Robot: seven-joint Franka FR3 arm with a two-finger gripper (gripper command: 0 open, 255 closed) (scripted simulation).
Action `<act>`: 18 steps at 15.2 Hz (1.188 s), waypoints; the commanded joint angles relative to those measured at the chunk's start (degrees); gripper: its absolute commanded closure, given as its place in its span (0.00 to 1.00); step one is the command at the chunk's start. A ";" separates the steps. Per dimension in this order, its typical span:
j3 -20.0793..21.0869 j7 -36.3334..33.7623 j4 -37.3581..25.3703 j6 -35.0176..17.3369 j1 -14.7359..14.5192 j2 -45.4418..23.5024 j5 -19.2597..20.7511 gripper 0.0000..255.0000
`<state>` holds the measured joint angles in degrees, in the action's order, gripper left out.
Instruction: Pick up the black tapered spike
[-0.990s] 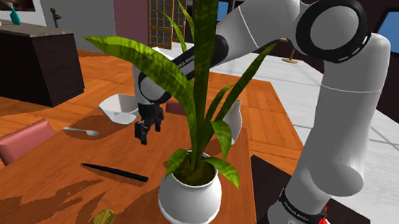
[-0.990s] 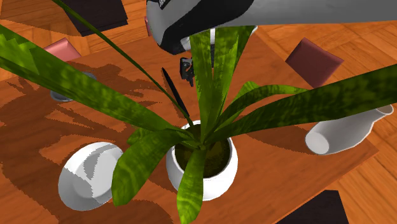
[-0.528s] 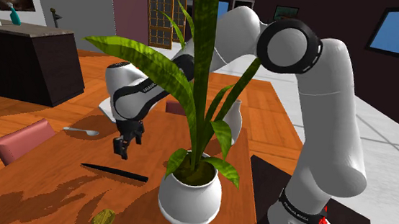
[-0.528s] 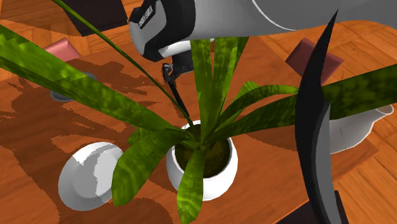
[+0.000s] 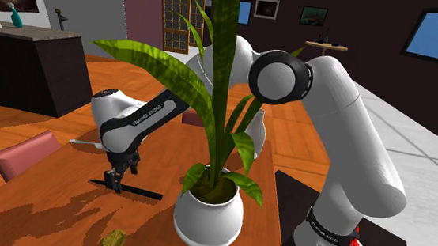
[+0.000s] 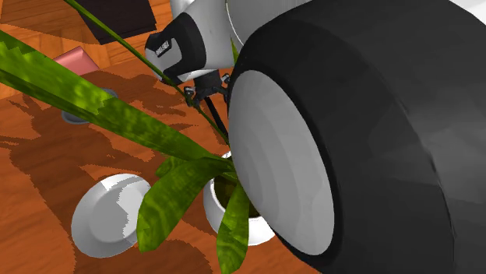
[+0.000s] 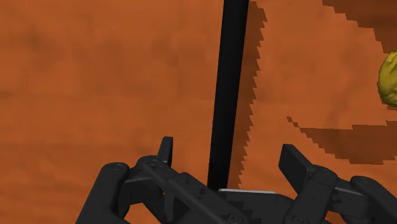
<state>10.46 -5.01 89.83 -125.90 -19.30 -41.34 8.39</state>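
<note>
The black tapered spike point(image 5: 143, 191) lies flat on the wooden table point(image 5: 53, 202), to the left of the plant pot in the shoulder view. My gripper point(image 5: 114, 184) has come down onto the spike's end away from the pot. In the wrist view the spike point(image 7: 228, 89) runs straight up between my two fingers point(image 7: 289, 159), which stand apart on either side without touching it. The gripper point(image 7: 227, 156) is open. In the second exterior view the spike point(image 6: 215, 118) shows as a thin dark line under the wrist.
A white pot point(image 5: 208, 217) with a tall green plant point(image 5: 222, 79) stands close beside the spike. A yellowish lump point(image 5: 113, 239) lies near the table's front. A spoon point(image 5: 89, 143), a pink seat point(image 5: 23, 154) and a white jug point(image 5: 258, 133) are around. A white bowl point(image 6: 109, 214) is near the pot.
The arm swung toward the shoulder view's left and lowered. The gripper moved from mid-table down to the spike, now straddling it. The spike has not moved.
</note>
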 commanded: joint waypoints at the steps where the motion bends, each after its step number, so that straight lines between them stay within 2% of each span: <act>1: -0.15 -0.01 -0.62 -0.84 -0.18 -1.46 0.22 0.00; 7: -0.48 -0.20 -0.95 -2.92 -0.41 -3.88 0.60 0.00; 8: -0.48 -0.27 -0.82 -3.01 -0.46 -3.85 0.61 1.00; 18: -0.40 -0.16 -0.86 -2.47 -0.35 -3.34 0.52 1.00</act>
<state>10.01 -5.17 88.63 -128.71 -19.64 -44.68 8.97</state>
